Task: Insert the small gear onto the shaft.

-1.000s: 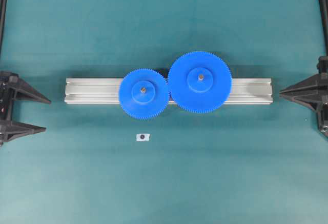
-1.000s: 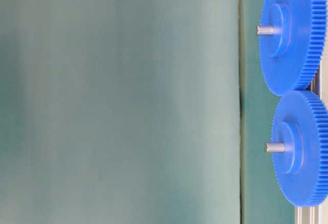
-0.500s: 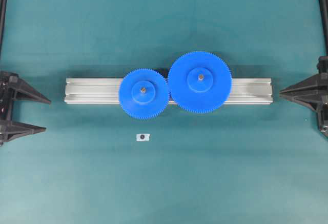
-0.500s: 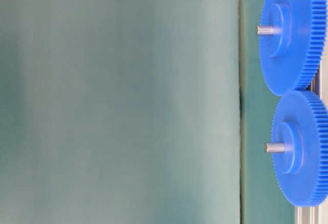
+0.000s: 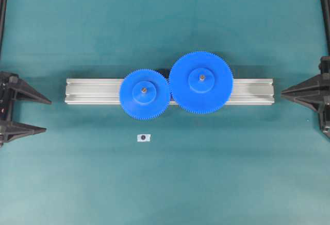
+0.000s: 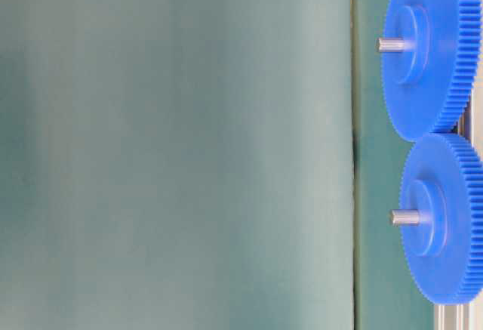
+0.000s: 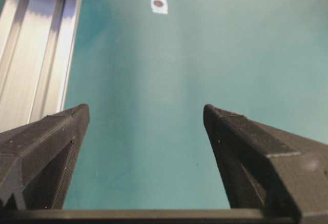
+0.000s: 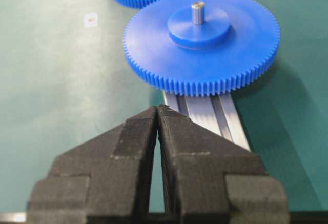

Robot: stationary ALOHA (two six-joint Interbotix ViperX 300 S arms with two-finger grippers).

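A long silver aluminium rail (image 5: 93, 91) lay across the middle of the teal table mat (image 5: 165, 184) in the overhead view, and two blue plastic toothed discs sat on it side by side. The small gear (image 5: 145, 92), blue with a raised round hub, sat left of centre with the thin grey metal shaft (image 5: 144, 87) showing through its centre hole, so it was already on its pin. Its teeth met those of the larger blue gear (image 5: 201, 82) just to its right, which sat on a pin of its own. In the table-level view both pins stuck out from the hubs. Below the small gear, apart from the rail, a small white tag with a dark dot (image 5: 143, 137) lay on the mat. The black left gripper (image 5: 46, 115) waited at the left edge, its jaws spread wide and holding nothing. The black right gripper (image 5: 282, 95) sat at the right edge, jaws pressed together, well clear of the gears.
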